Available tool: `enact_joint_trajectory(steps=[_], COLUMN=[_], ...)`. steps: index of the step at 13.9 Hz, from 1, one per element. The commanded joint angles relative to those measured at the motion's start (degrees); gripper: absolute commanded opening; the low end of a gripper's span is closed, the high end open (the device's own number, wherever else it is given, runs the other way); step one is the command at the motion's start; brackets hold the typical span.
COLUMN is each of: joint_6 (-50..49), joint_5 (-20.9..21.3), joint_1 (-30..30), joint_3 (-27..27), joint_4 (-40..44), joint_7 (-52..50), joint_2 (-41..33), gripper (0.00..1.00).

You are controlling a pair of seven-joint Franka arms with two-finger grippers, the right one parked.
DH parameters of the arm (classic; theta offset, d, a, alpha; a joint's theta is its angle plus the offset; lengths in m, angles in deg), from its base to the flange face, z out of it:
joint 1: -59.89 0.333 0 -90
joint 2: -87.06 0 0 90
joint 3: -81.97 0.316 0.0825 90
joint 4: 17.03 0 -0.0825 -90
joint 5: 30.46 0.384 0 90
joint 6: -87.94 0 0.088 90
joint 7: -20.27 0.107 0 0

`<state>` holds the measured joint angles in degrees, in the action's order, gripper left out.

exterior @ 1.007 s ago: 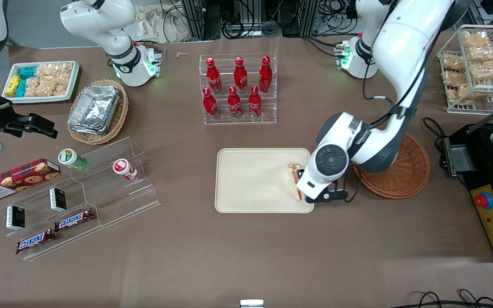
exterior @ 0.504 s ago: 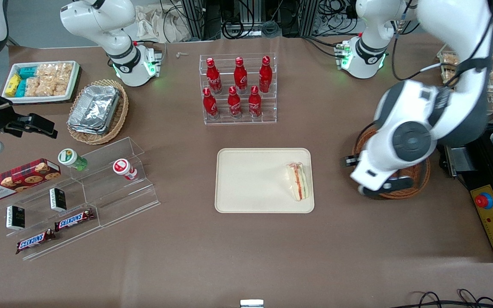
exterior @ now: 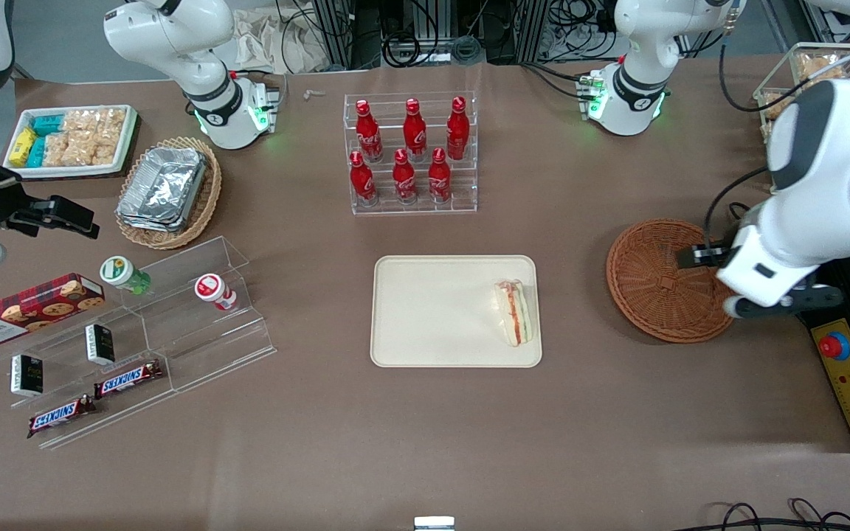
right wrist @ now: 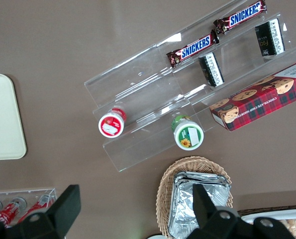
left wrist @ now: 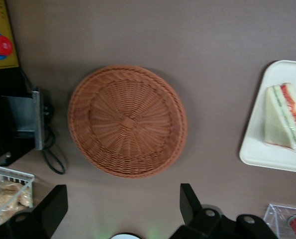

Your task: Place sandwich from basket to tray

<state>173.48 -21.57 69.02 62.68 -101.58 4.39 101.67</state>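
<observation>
The sandwich [exterior: 516, 322] lies on the cream tray [exterior: 432, 310], near the tray edge that faces the basket. The reddish-brown wicker basket [exterior: 654, 280] sits empty on the table beside the tray, toward the working arm's end. My left gripper [exterior: 736, 283] hangs open and empty above the basket's outer rim, well clear of the sandwich. In the left wrist view the gripper [left wrist: 120, 206] has its fingers [left wrist: 187, 201] wide apart with nothing between them. The whole basket [left wrist: 128, 122], the sandwich [left wrist: 284, 117] and a tray corner [left wrist: 267, 154] show there too.
A black control box with a red button [exterior: 834, 345] stands close by the gripper. A wire rack of snack bags [exterior: 823, 110] stands farther from the camera. A rack of red bottles [exterior: 410, 155] stands farther from the camera than the tray. Acrylic shelves [exterior: 174, 324] and a tan foil-container basket [exterior: 167, 192] lie toward the parked arm's end.
My gripper has let go of the sandwich on the tray, lifted, and swung away over the basket toward the working arm's end. The sandwich stays on the tray.
</observation>
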Motion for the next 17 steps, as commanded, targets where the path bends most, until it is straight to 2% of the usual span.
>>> enact_joint_trajectory(steps=[1,4,14,16,17], joint_6=[-2.2,-3.4,-3.4,-3.4,-3.4], joint_5=[-0.8,-0.8,-0.7,-0.5,-0.6], joint_1=[3.4,4.6,4.6,3.4,1.1], joint_3=[-0.7,-0.7,-0.7,-0.3,2.4], joint_4=[1.1,2.7,4.2,4.2,4.2], joint_7=[5.2,8.3,7.4,5.4,5.3], joint_2=[-1.0,-0.9,-0.5,-0.6,-0.6], gripper=[1.00,1.00,1.00,1.00,1.00])
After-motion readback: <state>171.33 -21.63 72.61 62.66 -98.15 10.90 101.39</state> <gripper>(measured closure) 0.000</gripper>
